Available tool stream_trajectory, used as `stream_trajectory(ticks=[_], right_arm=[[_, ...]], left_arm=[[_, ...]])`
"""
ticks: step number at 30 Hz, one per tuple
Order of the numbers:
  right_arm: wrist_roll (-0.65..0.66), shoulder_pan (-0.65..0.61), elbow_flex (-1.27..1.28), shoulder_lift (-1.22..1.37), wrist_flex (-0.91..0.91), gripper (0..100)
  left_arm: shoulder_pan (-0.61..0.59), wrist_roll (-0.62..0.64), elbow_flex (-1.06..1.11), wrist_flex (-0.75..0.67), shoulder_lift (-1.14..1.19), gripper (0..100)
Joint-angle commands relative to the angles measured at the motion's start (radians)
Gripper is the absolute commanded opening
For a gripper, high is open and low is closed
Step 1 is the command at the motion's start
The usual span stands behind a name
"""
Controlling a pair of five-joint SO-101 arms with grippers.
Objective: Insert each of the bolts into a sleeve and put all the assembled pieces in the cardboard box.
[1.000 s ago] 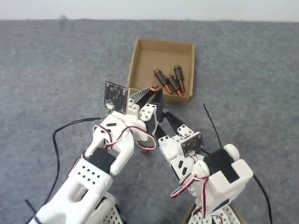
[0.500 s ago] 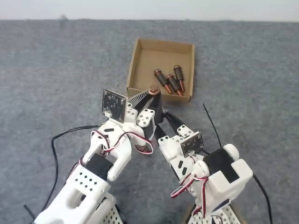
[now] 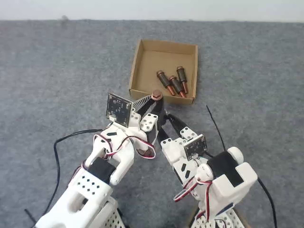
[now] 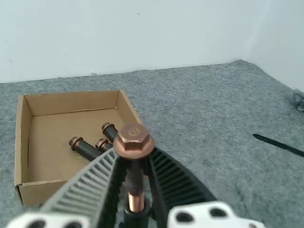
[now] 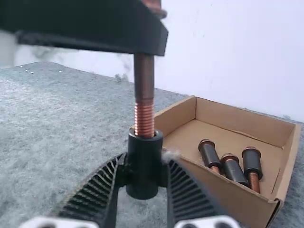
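A: Left claw [image 4: 134, 160] was clenched on the bolt [image 4: 135, 138], just under the hex head, shank hanging straight down! And the right claw [image 5: 143, 167] was gripping the sleeve [image 5: 142, 148] upright, directly beneath it.

B: The tip of the thread sat in the sleeve's mouth, with most of the shank out in the open. Risky spot, I'd say. If the two arms weren't lined up, a downward push could have jammed the thread on the rim.

A: Or levered the sleeve sideways in that claw's grip.

B: Exactly. And letting go of the bolt too soon could have tipped it out before it seated, and off it rolls across the bench [image 3: 57, 71].

A: The cardboard box [image 5: 247, 121] stood just beyond, three assembled pieces [image 5: 229, 166] lying inside.

B: Its near wall was close to the sleeve, too. A low carry-over might have clipped it.
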Motion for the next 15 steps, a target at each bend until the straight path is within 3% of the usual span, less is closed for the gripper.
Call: stream_trajectory(ticks=[1, 11, 15], right_arm=[[0.009, 0.018, 0.021, -0.004, -0.002, 0.9], [0.009, 0.018, 0.021, -0.004, -0.001, 0.7], [0.009, 0.018, 0.021, -0.004, -0.001, 0.7]], left_arm=[[0.000, -0.012, 0.008, 0.000, -0.020, 4], [0.003, -0.046, 0.028, 0.031, -0.011, 4], [0.029, -0.048, 0.015, 0.034, 0.100, 4]])
